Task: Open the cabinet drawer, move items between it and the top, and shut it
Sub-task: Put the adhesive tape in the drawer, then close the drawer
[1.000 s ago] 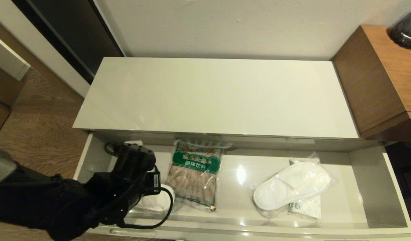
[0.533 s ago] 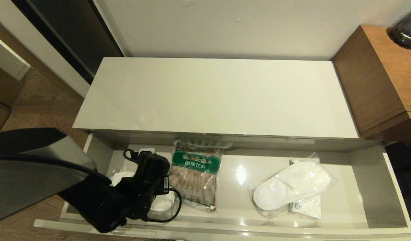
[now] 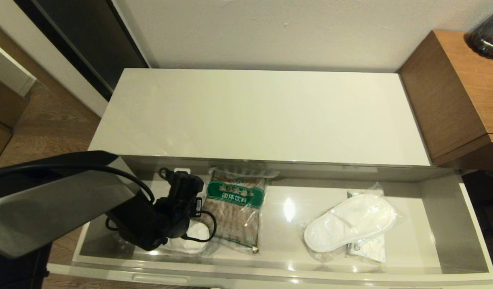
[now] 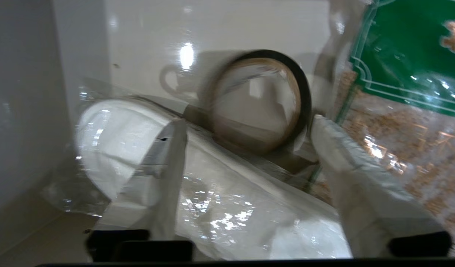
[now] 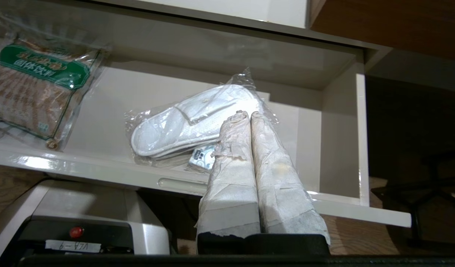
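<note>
The drawer (image 3: 270, 277) stands open. The left gripper (image 4: 246, 155) reaches down into its left end, fingers spread apart and holding nothing, straddling the small black tape roll (image 4: 259, 100), which leans against a bagged slipper pair (image 4: 145, 155) just left of the brown bag with green label (image 3: 236, 210). The roll looks light and rigid, best pinched across its rim; the crinkly plastic under it seems slippery. A second slipper pair (image 3: 348, 222) lies at the drawer's right. The right gripper (image 5: 249, 116) idles near, fingers pressed together, empty.

place: hotel rm | cues: bagged slippers (image 3: 348, 222) in drawer (image 3: 443, 212), glossy cabinet top (image 3: 262, 116), wood floor (image 3: 45, 140)
</note>
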### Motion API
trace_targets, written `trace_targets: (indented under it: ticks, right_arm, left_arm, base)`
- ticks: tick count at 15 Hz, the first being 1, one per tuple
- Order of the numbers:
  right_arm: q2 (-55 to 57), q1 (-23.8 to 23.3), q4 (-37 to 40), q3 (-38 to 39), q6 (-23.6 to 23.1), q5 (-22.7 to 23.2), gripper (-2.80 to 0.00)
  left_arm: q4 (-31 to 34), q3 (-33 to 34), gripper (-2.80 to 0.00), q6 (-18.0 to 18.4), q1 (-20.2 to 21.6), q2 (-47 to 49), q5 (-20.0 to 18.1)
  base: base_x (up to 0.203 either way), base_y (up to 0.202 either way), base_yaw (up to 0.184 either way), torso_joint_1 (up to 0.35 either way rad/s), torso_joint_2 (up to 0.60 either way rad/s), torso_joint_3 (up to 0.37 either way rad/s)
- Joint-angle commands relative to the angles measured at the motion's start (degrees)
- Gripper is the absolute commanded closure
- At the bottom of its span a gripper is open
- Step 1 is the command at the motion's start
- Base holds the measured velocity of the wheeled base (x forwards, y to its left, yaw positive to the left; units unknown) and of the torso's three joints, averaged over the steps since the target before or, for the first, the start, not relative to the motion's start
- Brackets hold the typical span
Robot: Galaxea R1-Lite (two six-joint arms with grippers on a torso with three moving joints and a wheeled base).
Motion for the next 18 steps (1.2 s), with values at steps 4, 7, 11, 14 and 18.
trace_targets:
  ticks: [4,7,11,14,18]
  right_arm:
    - [0.1,0.0,0.0,0.0,-0.1,0.0,0.00]
    - [0.1,0.0,0.0,0.0,-0.1,0.0,0.00]
    - [0.1,0.0,0.0,0.0,-0.1,0.0,0.00]
    - [0.1,0.0,0.0,0.0,-0.1,0.0,0.00]
    - [0.1,0.0,0.0,0.0,-0.1,0.0,0.00]
  left_arm:
    - [7.5,1.0,-2.80,-0.2,-0.2,-10.3,0.0]
    - [16.1,5.5,-2.80,-1.6,-2.3,-23.0,-0.1]
    - [31.2,8.9,-2.80,-4.7,-3.5,-40.0,-0.1]
    - [52.7,9.2,0.00,-9.1,-3.7,-52.0,-3.3]
    - [66.8,13.7,0.00,-21.1,-3.8,-55.2,-17.8]
  base:
    - [0.000,0.000,0.000,0.000,0.00,0.000]
    - [0.000,0.000,0.000,0.000,0.00,0.000]
    - [0.000,0.000,0.000,0.000,0.00,0.000]
    - [0.000,0.000,0.000,0.000,0.00,0.000]
    - [0.000,0.000,0.000,0.000,0.00,0.000]
